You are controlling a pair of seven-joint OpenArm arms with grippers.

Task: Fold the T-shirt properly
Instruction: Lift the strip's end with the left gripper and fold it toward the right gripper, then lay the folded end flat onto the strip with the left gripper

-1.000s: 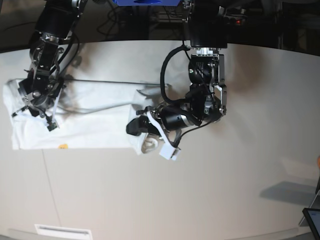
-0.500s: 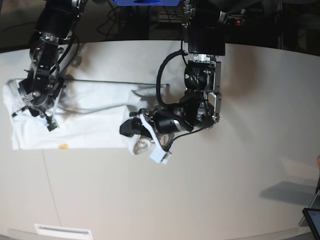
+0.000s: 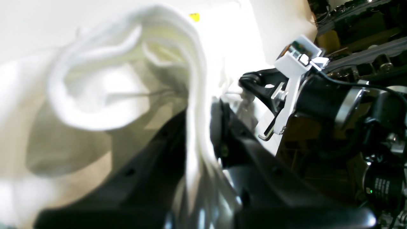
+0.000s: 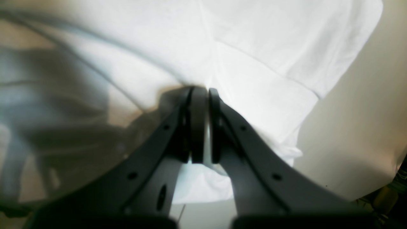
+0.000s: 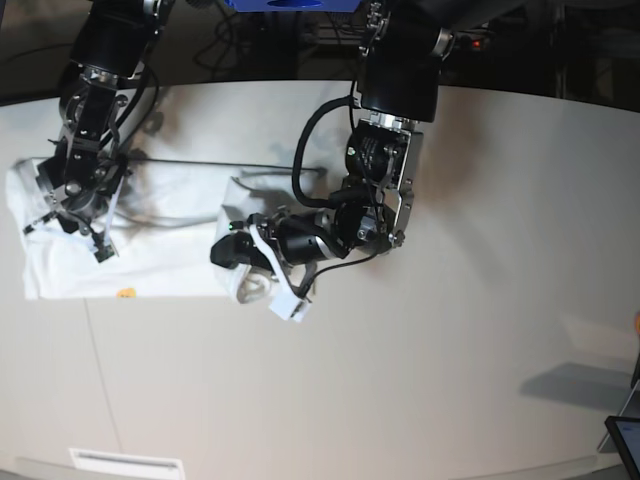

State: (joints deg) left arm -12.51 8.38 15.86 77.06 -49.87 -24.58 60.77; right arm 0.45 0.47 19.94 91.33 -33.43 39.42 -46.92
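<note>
Left wrist view: our left claw (image 3: 202, 111) grips the shirt's (image 3: 198, 79) raised fold; our right claw (image 4: 206, 92) pinches cloth at the far end. Soft and light, it should sag, so we'd hold edges.

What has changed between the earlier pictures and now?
The left gripper has moved toward the right gripper, carrying its pinched end of the T-shirt further over the rest. The right gripper stayed in place, shut at the other end.

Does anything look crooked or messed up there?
Nothing looks damaged. The white shirt is rumpled: its edge curls into a loop below the left fingers, which pinch the cloth. That seems normal for a fold in progress.
</note>
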